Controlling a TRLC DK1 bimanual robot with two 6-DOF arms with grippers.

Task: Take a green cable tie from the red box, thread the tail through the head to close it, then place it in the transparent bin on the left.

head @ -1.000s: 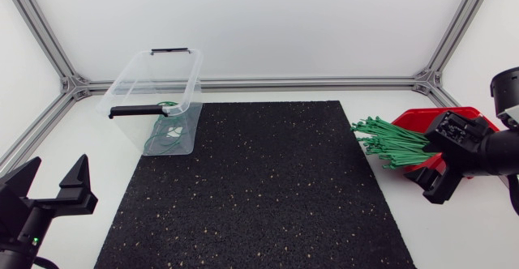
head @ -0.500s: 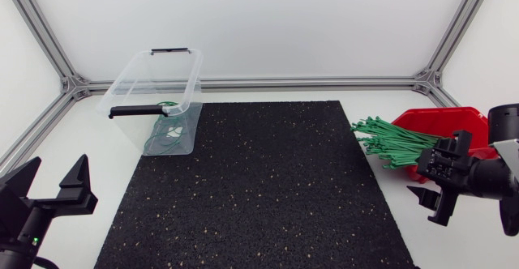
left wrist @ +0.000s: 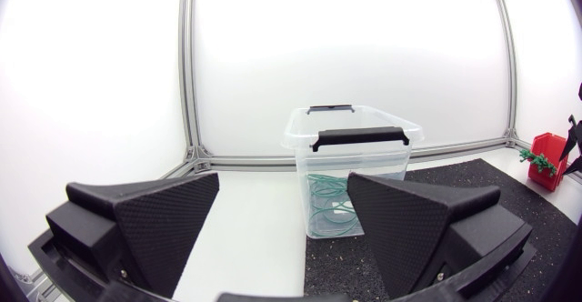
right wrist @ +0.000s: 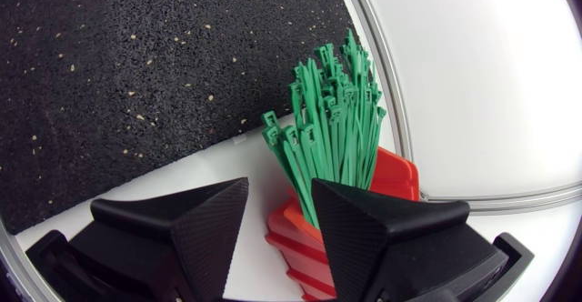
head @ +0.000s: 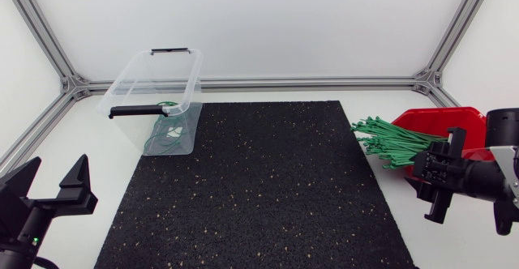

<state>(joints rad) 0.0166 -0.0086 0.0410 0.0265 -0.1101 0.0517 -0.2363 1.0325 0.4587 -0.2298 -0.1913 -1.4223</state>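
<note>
Right tool [head: 430, 178], seen from the head view, sits over the white tabletop [head: 89, 147] just off the right edge of the black mat [head: 259, 188], on the near side of the red box [head: 442, 119]. Its two wedge fingers stand apart with a narrow gap between them and hold nothing. The bundle of green cable ties [head: 393, 142] fans out of the box toward the mat, with the tie heads overhanging the box's edge. In the right wrist view the same tool [right wrist: 280, 213] points at the bundle [right wrist: 332, 129], which lies just ahead of the fingertips and in line with the gap. The box rim [right wrist: 400, 179] shows under and beyond the far finger. Whether either finger touches a tie cannot be told. The right arm enters from the right edge of the head view, its last link roughly level and directed left.

Left tool [head: 58, 162] rests at the near left corner of the tabletop, beside the mat, fingers spread wide and empty. From the left wrist view this tool [left wrist: 284, 193] faces the transparent bin [left wrist: 355, 170], which stands well ahead of it. The bin [head: 134, 78] sits at the mat's far left corner and holds several closed ties [head: 166, 135] on its floor.
</note>
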